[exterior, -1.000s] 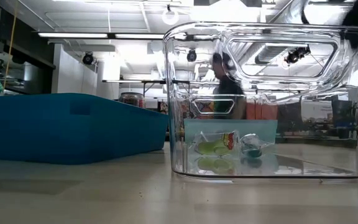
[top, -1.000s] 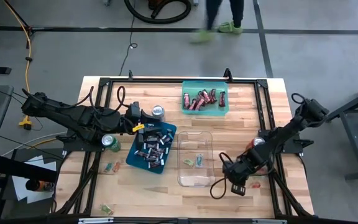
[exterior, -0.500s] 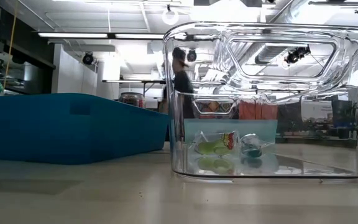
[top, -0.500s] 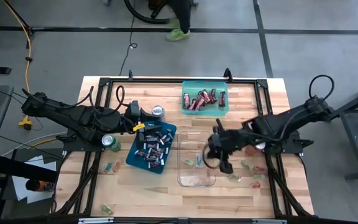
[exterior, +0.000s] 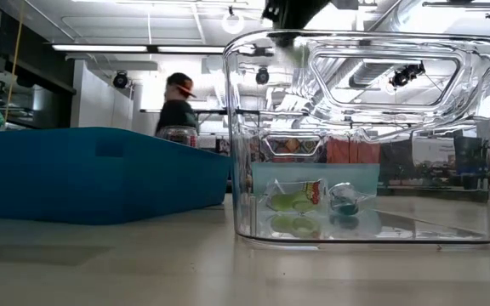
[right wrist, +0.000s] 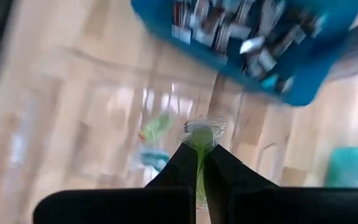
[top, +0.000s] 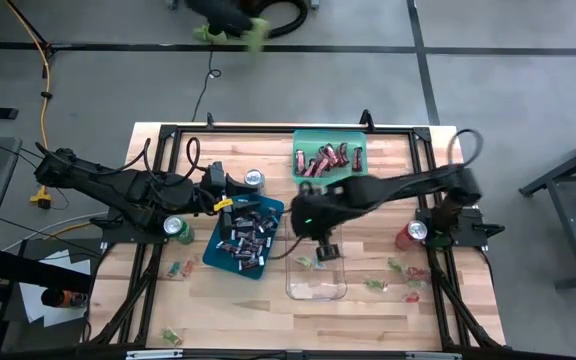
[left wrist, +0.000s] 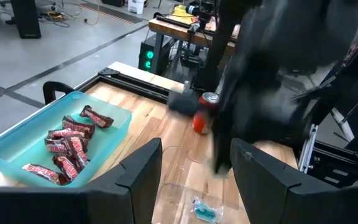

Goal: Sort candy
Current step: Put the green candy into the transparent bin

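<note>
The big wooden table has three bins on it: a blue bin of dark little bars, a teal bin of red bars, and a clear bin with one green candy and one teal-blue candy in it. My right arm reaches across the table, and my right gripper hangs right over the clear bin. Its fingers are squeezed shut on one small green candy, which sticks out past my fingertips. The candy points down at the clear bin, so I think the drop is straight below me and I only need to let go. My left gripper waits beside the blue bin with its fingers apart and holding nothing. More green candy lies loose on the wood, off to the right of the clear bin.
</note>
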